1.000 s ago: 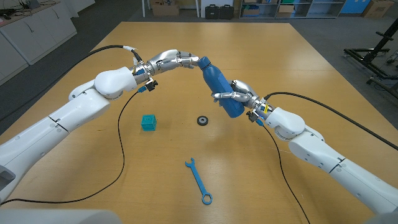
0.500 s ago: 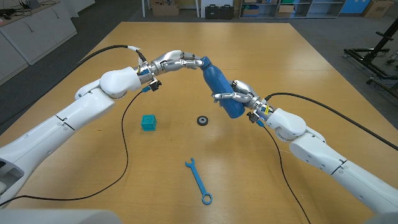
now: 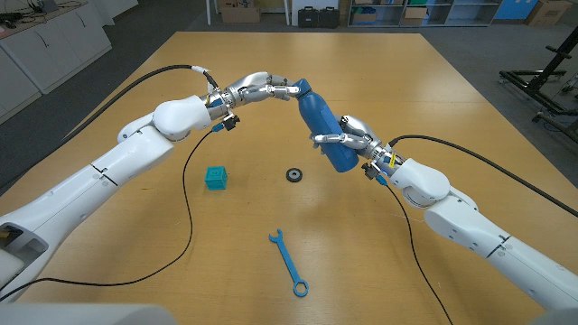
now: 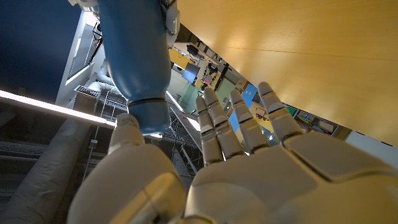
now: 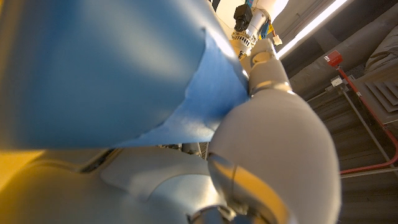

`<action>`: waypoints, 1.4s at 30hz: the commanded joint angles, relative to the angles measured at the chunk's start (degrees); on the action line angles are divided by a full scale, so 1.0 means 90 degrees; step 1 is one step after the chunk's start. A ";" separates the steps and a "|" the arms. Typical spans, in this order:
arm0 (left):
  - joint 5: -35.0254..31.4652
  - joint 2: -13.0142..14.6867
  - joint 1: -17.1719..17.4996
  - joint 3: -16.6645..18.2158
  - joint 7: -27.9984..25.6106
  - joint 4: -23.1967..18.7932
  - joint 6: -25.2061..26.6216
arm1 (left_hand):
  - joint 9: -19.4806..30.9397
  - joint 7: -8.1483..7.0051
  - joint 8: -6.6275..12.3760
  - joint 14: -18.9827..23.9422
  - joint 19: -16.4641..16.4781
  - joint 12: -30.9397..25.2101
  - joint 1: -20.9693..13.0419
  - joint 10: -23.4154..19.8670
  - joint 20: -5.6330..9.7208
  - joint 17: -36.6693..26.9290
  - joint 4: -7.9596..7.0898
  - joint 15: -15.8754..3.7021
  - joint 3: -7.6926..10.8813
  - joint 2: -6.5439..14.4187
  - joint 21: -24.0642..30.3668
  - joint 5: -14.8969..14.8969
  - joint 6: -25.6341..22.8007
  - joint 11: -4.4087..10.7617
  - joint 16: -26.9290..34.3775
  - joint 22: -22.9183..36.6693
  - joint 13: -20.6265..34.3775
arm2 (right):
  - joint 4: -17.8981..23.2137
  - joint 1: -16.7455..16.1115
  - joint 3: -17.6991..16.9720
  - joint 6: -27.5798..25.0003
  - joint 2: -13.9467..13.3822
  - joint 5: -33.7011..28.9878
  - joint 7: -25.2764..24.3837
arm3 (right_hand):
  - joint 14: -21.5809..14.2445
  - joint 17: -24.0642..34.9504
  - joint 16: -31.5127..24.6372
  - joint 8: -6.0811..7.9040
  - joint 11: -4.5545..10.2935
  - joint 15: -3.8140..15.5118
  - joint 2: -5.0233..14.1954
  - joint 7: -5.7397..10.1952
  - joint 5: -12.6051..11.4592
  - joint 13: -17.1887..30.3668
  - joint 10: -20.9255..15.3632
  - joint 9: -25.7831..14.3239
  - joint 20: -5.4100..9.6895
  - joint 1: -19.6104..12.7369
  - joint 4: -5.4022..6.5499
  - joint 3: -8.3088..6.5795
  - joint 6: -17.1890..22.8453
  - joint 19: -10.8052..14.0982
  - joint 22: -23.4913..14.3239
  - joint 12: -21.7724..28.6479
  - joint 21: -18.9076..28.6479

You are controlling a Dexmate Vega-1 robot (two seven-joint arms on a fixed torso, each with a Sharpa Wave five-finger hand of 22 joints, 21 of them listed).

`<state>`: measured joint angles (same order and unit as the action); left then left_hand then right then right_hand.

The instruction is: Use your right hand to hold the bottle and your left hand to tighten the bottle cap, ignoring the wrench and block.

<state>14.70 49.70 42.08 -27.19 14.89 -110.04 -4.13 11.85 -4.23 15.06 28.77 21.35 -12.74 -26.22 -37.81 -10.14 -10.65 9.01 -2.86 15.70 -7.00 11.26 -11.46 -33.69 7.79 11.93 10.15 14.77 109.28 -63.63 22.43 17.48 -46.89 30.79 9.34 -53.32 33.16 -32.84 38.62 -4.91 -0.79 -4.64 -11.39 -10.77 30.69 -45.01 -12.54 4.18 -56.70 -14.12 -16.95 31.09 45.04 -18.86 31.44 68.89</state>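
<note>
- I have a wide wooden table [image 3: 379, 81] in front of me, with cabinets along the left wall and storage boxes and shelves at the far end of the room.
- My right hand [image 3: 348, 137] grips the blue bottle [image 3: 321, 131] around its lower body, fingers wrapped across it, holding it off the table and tilted with its top toward the left.
- In the right wrist view the bottle's blue side [image 5: 93, 68] is pressed right against the hand.
- My left hand [image 3: 257, 88] is at the bottle's top end; only its thumb touches it.
- From the left wrist, the thumb sits against the bottle neck [image 4: 148, 115] while the other fingers [image 4: 233, 124] reach straight alongside, close together, not clearly on it.
- On the table lie a teal block [image 3: 215, 177], a small black ring [image 3: 294, 174] below the bottle, and a blue wrench [image 3: 289, 262] nearer to me.
</note>
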 commanded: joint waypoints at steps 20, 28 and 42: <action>0.0158 -0.0166 -0.0164 -0.0023 -0.0097 0.0408 0.0367 | 0.0016 -0.0021 0.0098 0.0191 0.0140 -0.0102 -0.0236 -0.0283 0.0041 -0.0024 -0.0046 -0.0248 0.0196 0.0276 0.0048 0.0006 -0.0263 0.0011 0.0071 0.0002 0.0012 | 0.0225 -0.0212 -0.0152 0.0225 -0.0064 0.0047 0.0046 | -0.0946 0.0045 0.0034 0.0037 0.1487 0.1415 0.1440 0.1555 0.0031 0.0035 -0.1539 -0.0019 0.0974 -0.1358 0.0615 -0.0673 0.1793 -0.0086 0.0033 -0.0046 0.0097; 0.0393 -0.0204 -0.0056 0.0033 -0.0131 0.0347 0.0330 | 0.0024 0.0143 0.0062 0.0162 0.0068 -0.0067 0.0260 -0.0270 0.0044 -0.0065 -0.0328 -0.0151 0.0105 0.0435 0.0011 0.0112 -0.0232 -0.0248 0.0061 0.0012 0.0017 | 0.0155 -0.0083 -0.0054 0.0097 -0.0013 -0.0059 0.0035 | -0.0955 0.0054 0.0035 0.0035 0.1484 0.1413 0.1440 0.1558 0.0031 0.0034 -0.1548 -0.0019 0.0974 -0.1354 0.0616 -0.0674 0.1798 -0.0088 0.0048 -0.0057 0.0113; 0.0544 -0.0115 0.0266 0.0235 -0.0499 -0.0008 0.0383 | 0.0019 0.0229 0.0036 0.0164 0.0030 -0.0066 0.0713 -0.0307 0.0019 -0.0075 -0.0503 -0.0054 -0.0044 0.0402 -0.0004 0.0146 -0.0246 -0.0305 0.0057 0.0013 0.0024 | -0.0050 0.0202 0.0216 -0.0385 0.0074 -0.0312 -0.0068 | -0.0958 0.0067 0.0045 0.0027 0.1460 0.1412 0.1441 0.1556 0.0033 0.0040 -0.1554 -0.0020 0.0974 -0.1350 0.0617 -0.0678 0.1794 -0.0092 0.0075 -0.0074 0.0138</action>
<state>18.59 48.17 42.60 -26.20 12.27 -108.23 -0.90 11.85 -2.26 15.46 29.99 21.85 -13.37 -20.22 -40.34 -9.83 -11.08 4.64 -2.66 15.29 -3.46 11.26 -10.13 -35.81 5.00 12.37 10.15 14.76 110.21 -63.43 22.89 16.43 -46.87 29.00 8.90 -53.79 33.61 -32.10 38.88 -4.50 -0.48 -4.64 -11.39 -10.77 30.96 -45.54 -12.54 4.29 -56.69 -14.19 -17.02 31.11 44.11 -18.07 30.92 69.72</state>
